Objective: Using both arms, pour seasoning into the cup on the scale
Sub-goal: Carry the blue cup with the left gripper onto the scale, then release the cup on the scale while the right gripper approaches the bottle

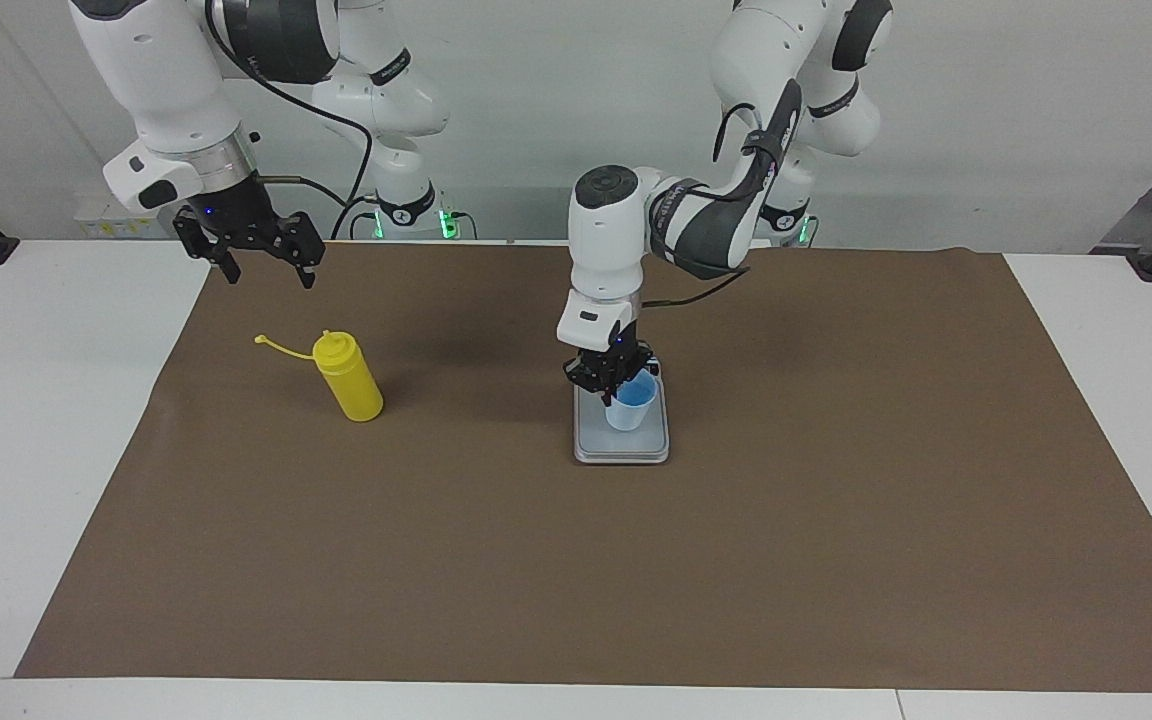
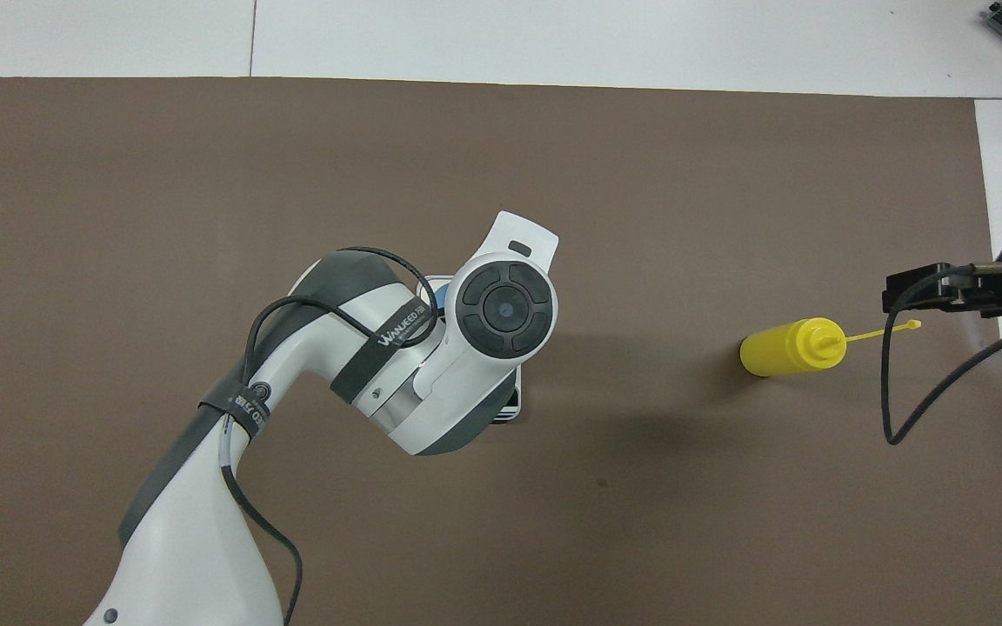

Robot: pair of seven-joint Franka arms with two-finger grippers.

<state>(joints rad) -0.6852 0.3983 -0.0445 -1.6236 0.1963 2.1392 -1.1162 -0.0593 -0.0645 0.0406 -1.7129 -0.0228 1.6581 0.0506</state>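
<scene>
The light blue cup is on the silver-grey scale in the middle of the brown mat; whether its base rests on the platform I cannot tell. My left gripper comes straight down and is shut on the cup's rim on the side nearer the robots. From overhead the left arm hides almost all of this; only a sliver of the cup and an edge of the scale show. The yellow seasoning bottle stands toward the right arm's end. Above the mat there my right gripper hangs open and holds nothing.
The brown mat covers most of the white table. The bottle's thin cap strap sticks out sideways toward the right arm's end of the table. Black clamp stands sit at both table ends.
</scene>
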